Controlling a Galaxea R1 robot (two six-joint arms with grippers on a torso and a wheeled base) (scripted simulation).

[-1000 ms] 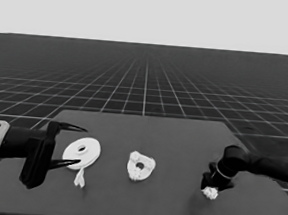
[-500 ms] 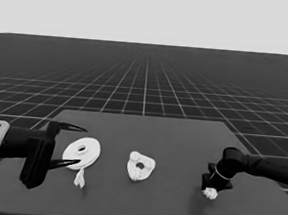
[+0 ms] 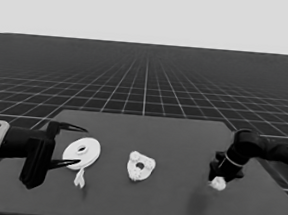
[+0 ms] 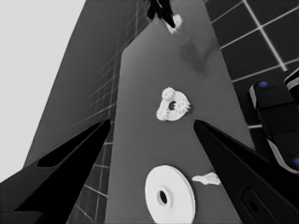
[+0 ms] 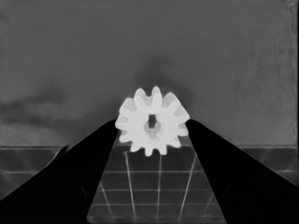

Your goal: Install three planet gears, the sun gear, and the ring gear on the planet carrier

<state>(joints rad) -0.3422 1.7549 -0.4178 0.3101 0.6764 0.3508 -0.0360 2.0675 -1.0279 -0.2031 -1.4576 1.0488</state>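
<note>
Dark table (image 3: 182,135), right fingers (image 5: 93,163) gripping gear (image 5: 152,121)

Right arm reaches in from the right, wrist bent down; right gripper (image 3: 219,181) points at the table's right side, its two fingers (image 5: 93,158) closed against opposite sides of a small toothed gear (image 5: 152,121). Left arm parked at the left edge, left gripper (image 3: 73,146) level, fingers spread apart, nothing between them.
</note>
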